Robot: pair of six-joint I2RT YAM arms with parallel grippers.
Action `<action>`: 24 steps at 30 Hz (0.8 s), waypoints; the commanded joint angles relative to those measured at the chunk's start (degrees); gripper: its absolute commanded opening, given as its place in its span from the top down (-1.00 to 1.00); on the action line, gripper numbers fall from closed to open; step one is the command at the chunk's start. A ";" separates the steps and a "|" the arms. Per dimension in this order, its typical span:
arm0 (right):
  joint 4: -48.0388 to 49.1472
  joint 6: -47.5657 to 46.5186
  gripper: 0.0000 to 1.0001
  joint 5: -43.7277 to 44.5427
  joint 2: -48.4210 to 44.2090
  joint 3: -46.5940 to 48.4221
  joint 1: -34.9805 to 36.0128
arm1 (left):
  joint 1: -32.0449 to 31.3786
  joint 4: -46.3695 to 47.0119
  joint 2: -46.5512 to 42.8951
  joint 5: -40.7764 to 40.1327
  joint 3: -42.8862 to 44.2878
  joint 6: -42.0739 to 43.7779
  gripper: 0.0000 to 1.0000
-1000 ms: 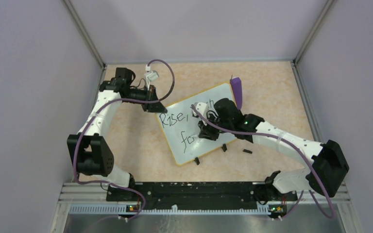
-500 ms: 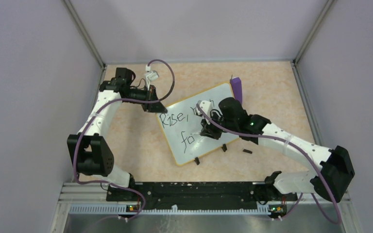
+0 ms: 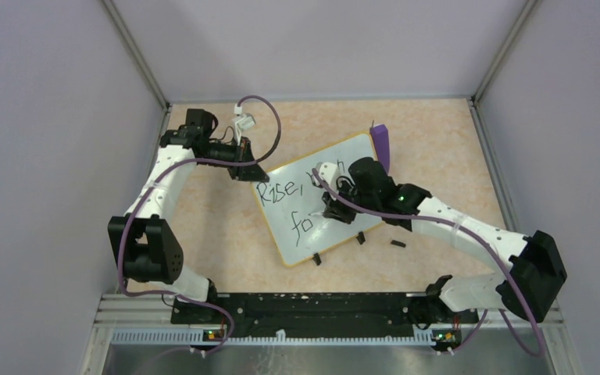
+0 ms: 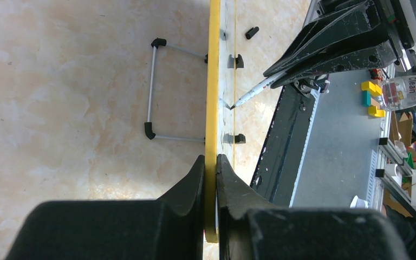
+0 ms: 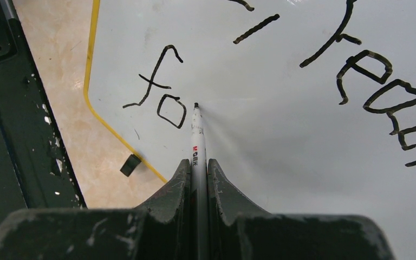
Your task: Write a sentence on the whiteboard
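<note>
Beige tabletop, right gripper over whiteboard (marker clamped), left gripper pinching rim.

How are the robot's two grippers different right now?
The left gripper pinches the yellow rim of the whiteboard; the right gripper pinches a white marker. The left gripper sits at the board's edge; the right gripper hangs over its face, marker tip at the end of the sentence. Both are black and shut.

sentence part hidden — right arm covers second word
</note>
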 commanded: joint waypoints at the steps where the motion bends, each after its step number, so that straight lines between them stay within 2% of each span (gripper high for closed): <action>1: 1.01 -1.08 1.00 1.79 -0.18 -0.90 -1.30 | -0.21 1.03 -0.08 -1.25 0.28 1.34 1.00; 15: -0.90 -1.08 1.00 0.07 -3.47 -6.35 -1.66 | -0.21 1.25 -0.02 -1.28 0.22 1.26 1.00; 24: 0.25 -0.81 1.00 -1.19 -1.62 -4.54 -1.71 | -0.23 1.27 -0.05 -1.48 0.20 1.24 1.00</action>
